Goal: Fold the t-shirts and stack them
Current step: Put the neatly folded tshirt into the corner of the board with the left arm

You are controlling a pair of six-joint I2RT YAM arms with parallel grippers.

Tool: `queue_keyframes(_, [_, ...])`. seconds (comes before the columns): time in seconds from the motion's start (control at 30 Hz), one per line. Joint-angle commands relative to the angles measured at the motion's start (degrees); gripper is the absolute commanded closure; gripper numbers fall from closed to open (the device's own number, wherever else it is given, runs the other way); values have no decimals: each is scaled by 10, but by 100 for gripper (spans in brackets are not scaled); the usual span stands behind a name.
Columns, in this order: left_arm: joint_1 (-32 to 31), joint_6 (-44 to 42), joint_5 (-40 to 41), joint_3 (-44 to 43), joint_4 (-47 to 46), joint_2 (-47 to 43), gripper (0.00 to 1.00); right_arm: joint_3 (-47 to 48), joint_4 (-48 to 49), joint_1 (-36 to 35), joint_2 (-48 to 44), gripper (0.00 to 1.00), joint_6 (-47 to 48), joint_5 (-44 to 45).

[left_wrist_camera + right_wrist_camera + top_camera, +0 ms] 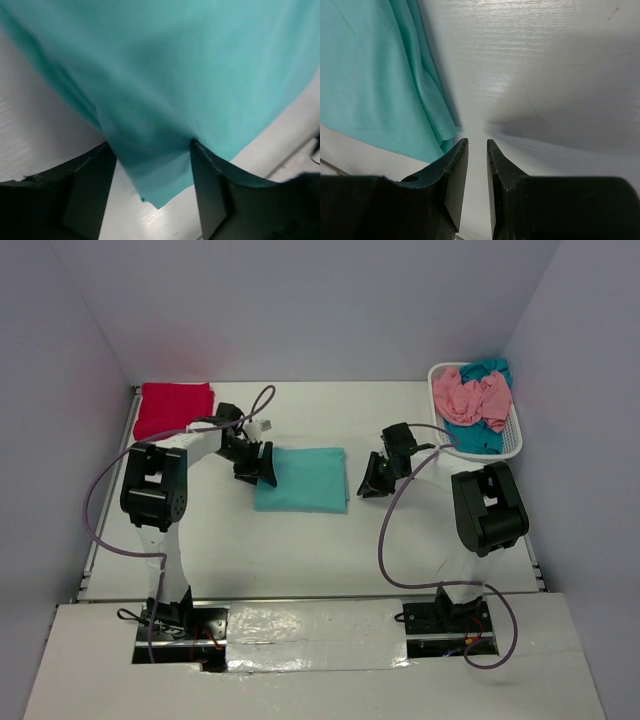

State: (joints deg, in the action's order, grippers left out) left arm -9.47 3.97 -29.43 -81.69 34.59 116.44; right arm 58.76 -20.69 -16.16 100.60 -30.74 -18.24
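Corner of folded mint-teal cloth t-shirt (305,478) lies loose between your left gripper's (150,145) wide jaws; your right gripper (477,142), barely parted, holds nothing.

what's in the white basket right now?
A salmon pink shirt bunched on top of a darker teal-blue shirt, which shows behind and in front of it. Anything under those two in the white basket is covered.
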Motion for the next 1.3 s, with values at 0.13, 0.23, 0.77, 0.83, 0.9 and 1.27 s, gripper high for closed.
queue_keyframes(0.13, [-7, 28, -109, -2, 24, 108, 66, 17, 13, -4, -27, 70, -4, 7])
queue_keyframes(0.23, [-2, 18, -124, -48, 49, 142, 100, 23, 6, -4, -31, 71, -4, 11])
queue_keyframes(0.77, [51, -204, 304, -375, 128, 131, 100, 34, -37, -4, -40, 70, 23, 42])
queue_keyframes(0.83, [51, -220, 377, -383, 88, 134, 100, 38, -38, -4, -37, 70, 23, 42])
queue_keyframes(0.9, [51, -235, 411, -400, 72, 137, 100, 43, -41, -4, -34, 70, 24, 41])
queue_keyframes(1.27, [72, -273, 541, -417, -36, 119, 100, 6, -30, -4, -31, 70, 24, 55])
